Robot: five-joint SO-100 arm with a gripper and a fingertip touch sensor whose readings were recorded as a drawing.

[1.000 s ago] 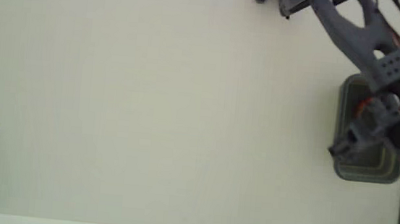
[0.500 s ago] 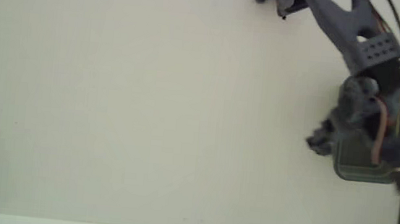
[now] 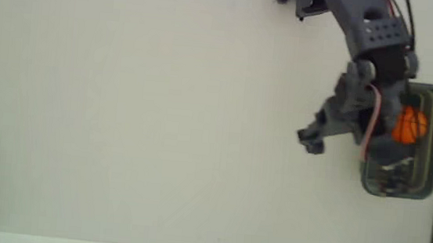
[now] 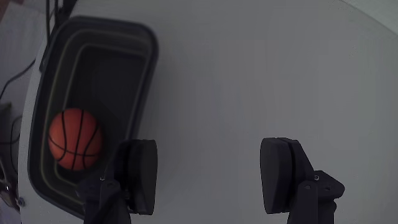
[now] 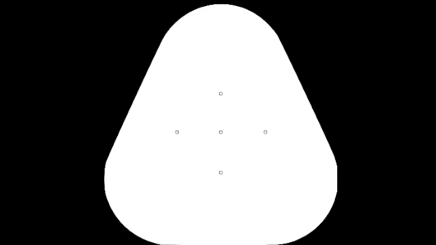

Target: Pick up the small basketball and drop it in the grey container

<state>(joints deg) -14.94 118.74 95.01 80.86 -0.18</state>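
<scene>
Item, wrist view, left to right: a small orange ball with thin black seams is being seen resting inside the rectangular grey-green plastic tub, left of the gripper, whose jaws are being held wide apart with nothing between them. The white tabletop is being shown beneath and to the right. The drop is judged done; only withdrawal is being called for. The tub's long axis is lying along the fingers' pointing direction; the ball has none.
</scene>
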